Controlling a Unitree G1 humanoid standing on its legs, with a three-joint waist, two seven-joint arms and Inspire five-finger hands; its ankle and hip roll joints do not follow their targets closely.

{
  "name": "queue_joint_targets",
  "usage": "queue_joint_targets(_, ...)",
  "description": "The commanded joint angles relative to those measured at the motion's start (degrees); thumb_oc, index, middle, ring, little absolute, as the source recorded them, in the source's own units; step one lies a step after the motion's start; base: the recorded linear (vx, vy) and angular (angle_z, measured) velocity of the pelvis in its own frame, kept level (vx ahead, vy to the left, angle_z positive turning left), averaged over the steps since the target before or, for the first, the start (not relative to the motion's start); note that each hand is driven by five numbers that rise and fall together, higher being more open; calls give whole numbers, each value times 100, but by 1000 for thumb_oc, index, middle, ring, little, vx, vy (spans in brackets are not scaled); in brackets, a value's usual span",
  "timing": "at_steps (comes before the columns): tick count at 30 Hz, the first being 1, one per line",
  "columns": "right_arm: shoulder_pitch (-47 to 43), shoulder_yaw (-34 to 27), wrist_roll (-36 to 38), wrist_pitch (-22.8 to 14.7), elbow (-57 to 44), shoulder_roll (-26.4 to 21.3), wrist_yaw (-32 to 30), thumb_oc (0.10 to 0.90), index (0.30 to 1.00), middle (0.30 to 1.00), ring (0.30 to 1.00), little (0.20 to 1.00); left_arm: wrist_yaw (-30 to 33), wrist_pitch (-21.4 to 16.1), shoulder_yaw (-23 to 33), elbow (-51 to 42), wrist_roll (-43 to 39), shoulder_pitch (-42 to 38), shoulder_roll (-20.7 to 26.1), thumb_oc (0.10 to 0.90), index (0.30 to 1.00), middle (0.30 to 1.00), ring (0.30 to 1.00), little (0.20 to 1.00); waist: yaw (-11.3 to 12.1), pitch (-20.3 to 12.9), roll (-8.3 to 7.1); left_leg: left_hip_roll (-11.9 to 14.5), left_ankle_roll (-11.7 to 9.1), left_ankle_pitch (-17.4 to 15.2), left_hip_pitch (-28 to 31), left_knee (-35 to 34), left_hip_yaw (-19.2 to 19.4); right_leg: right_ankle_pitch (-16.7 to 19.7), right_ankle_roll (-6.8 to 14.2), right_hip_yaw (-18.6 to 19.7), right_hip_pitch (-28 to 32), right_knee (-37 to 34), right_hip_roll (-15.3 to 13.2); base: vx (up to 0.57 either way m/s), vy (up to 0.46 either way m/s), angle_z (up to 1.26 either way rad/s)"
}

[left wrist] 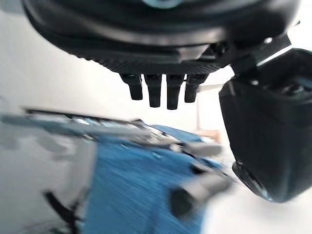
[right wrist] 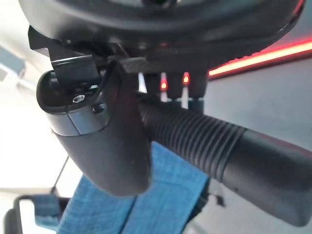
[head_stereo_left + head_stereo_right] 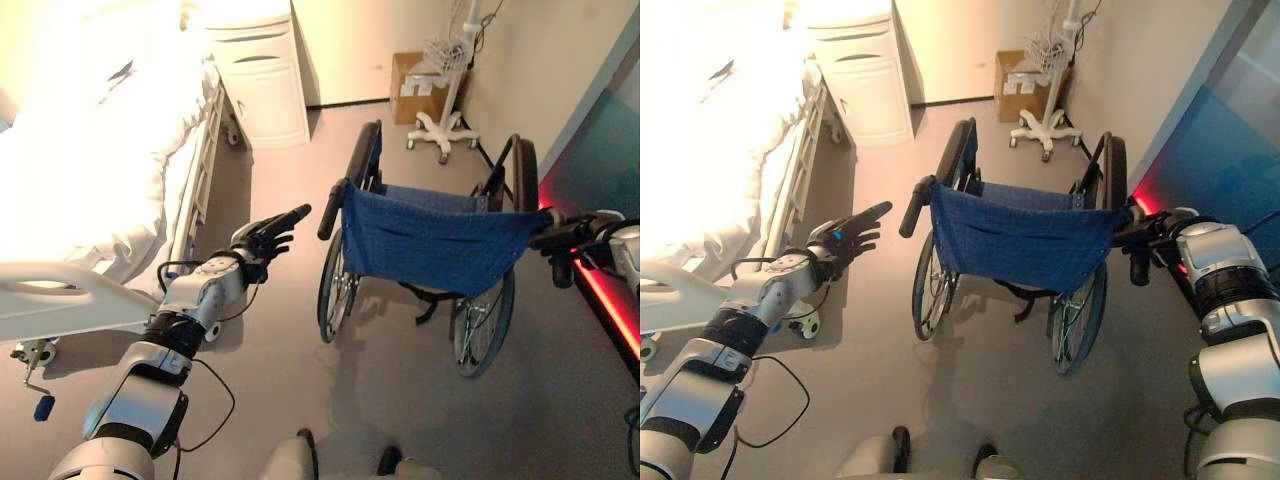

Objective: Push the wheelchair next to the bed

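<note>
Blue-backed wheelchair point(image 3: 430, 245) stands right of the bed point(image 3: 90, 190); the right hand point(image 3: 1152, 238) grips its right handle point(image 2: 214, 151), while the left hand point(image 3: 268, 236), fingers extended, is just left of the left handle point(image 3: 332, 208).

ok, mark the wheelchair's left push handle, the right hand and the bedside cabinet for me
left push handle point(image 3: 331, 210), left eye view, on the dark grip
right hand point(image 3: 1145, 238), right eye view, on the hand closed round the right push handle
bedside cabinet point(image 3: 260, 85), left eye view, on its white front
</note>
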Motion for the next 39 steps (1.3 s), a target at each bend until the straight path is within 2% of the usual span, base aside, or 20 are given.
queue_joint_targets(1, -545, 229, 406, -1084, -1055, 1404, 834, 400, 300, 300, 300, 300, -35, -608, 81, -512, -69, -401, 68, 800, 900, 900, 900, 900, 624, -473, -19, 25, -244, 119, -384, -125, 283, 126, 139, 749, 1, 123, 208, 180, -35, 1)
queue_joint_targets(2, -537, 221, 395, -1090, -1052, 1394, 848, 400, 300, 300, 300, 300, -47, -605, 74, -519, -67, -399, 69, 800, 900, 900, 900, 900, 630, -472, -25, 25, -254, 125, -407, -101, 285, 111, 132, 745, 10, 123, 210, 119, -7, -10)
queue_joint_targets(3, -554, 210, 346, -1130, -991, 1342, 961, 400, 300, 300, 300, 300, -147, -566, 82, -559, -75, -394, 124, 800, 900, 900, 900, 900, 651, -467, -28, 14, -134, 122, -457, -93, 399, 140, 99, 682, -19, 137, 218, 37, 47, -9)
queue_joint_targets(5, -622, 203, 265, -1171, -827, 1311, 1182, 400, 300, 300, 300, 300, -373, -530, 95, -506, -74, -426, 206, 800, 900, 900, 900, 900, 676, -515, -31, -76, -64, 34, -376, -173, 361, 141, 100, 690, -10, 119, 231, 99, 91, -4)
queue_joint_targets(8, -766, 279, 130, -1186, -566, 1337, 1391, 400, 300, 300, 300, 300, -547, -509, -26, -363, -130, -673, 263, 800, 900, 900, 900, 900, 660, -619, -38, -204, 84, -260, -111, -342, 341, 107, 109, 675, 40, 102, 224, 118, 77, 4)
queue_joint_targets(13, -750, 309, -10, -1190, -474, 1419, 1456, 400, 300, 300, 300, 300, -702, -309, -143, -205, 56, -869, 252, 800, 900, 900, 900, 900, 615, -695, -18, -296, 149, -340, 112, -529, 325, 81, 123, 666, 92, 74, 234, 91, 55, 2)
queue_joint_targets(16, -778, 296, -62, -1143, -470, 1508, 1422, 400, 300, 300, 300, 300, -1068, 51, -314, 25, 451, -1067, 326, 800, 900, 900, 900, 900, 578, -727, 9, -355, 221, -395, 272, -648, 281, 75, 156, 675, 80, 96, 222, 69, 42, -2)
queue_joint_targets(19, -811, 335, -70, -1126, -461, 1525, 1406, 400, 300, 300, 300, 300, -1485, 205, -530, 265, 796, -1233, 461, 800, 900, 900, 900, 900, 533, -731, 43, -395, 264, -409, 407, -762, 238, 95, 190, 699, 59, 117, 218, 46, 42, -1)
queue_joint_targets(22, -876, 364, -148, -1081, -443, 1561, 1434, 400, 300, 300, 300, 300, -1851, 190, -784, 509, 919, -1469, 571, 800, 900, 900, 900, 900, 462, -743, 80, -434, 309, -433, 530, -853, 222, 110, 222, 746, 32, 138, 207, 47, 49, 0)
queue_joint_targets(26, -826, 371, -221, -1113, -464, 1556, 1450, 400, 300, 300, 300, 300, -2037, 206, -883, 523, 712, -1609, 604, 800, 900, 900, 900, 900, 399, -759, 104, -460, 343, -460, 643, -931, 208, 132, 243, 783, -13, 151, 195, 25, 43, -1)
queue_joint_targets(28, -757, 379, -187, -1098, -552, 1552, 1385, 400, 300, 300, 300, 300, -2486, 365, -1058, 430, 906, -1708, 644, 800, 900, 900, 900, 900, 332, -754, 145, -461, 373, -492, 740, -985, 245, 139, 258, 795, -64, 202, 176, -4, 53, 3)
queue_joint_targets(33, -775, 423, -180, -1121, -531, 1527, 1387, 400, 300, 300, 300, 300, -2860, 591, -1383, 450, 1406, -1895, 796, 800, 900, 900, 900, 900, 277, -756, 192, -475, 399, -510, 841, -1042, 230, 139, 278, 797, -105, 270, 152, -5, 21, 2)
queue_joint_targets(36, -809, 458, -140, -1097, -547, 1506, 1384, 400, 300, 300, 300, 300, -2802, 561, -1472, 485, 1349, -1960, 856, 800, 900, 900, 900, 900, 272, -771, 216, -495, 413, -506, 902, -1100, 176, 148, 291, 796, -104, 277, 142, 8, 26, 1)
queue_joint_targets(39, -815, 434, -116, -1076, -545, 1557, 1383, 400, 300, 300, 300, 300, -2473, 458, -1399, 611, 945, -2003, 793, 800, 900, 900, 900, 900, 251, -822, 245, -499, 429, -504, 969, -1175, 129, 161, 309, 793, -153, 336, 123, 38, 51, 0)
